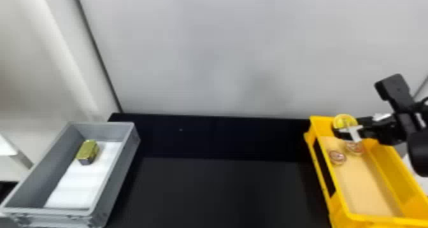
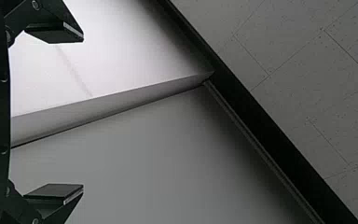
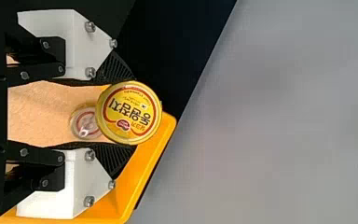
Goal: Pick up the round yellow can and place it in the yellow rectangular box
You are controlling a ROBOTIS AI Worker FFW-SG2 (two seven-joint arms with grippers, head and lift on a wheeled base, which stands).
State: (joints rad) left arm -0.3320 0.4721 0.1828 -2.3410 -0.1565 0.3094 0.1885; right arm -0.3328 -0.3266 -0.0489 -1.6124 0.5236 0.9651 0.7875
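While the yellow rectangular box (image 1: pixel 388 162) sits at four o'clock in the head view, the round yellow can (image 1: pixel 344 120) hangs over its eleven o'clock end.

Right end effector (image 1: pixel 352 127), at three o'clock: clamped on the can. Left end effector (image 2: pixel 83 112), left wrist view: fingers apart, nothing between. Two small round containers (image 1: pixel 337 157): inside the yellow box, below the can. Grey bin (image 1: pixel 118 126), eight o'clock on the black desk (image 1: pixel 223 192): gold-coloured block (image 1: pixel 87 151) towards its twelve o'clock end, beside white lining (image 1: pixel 81 186).
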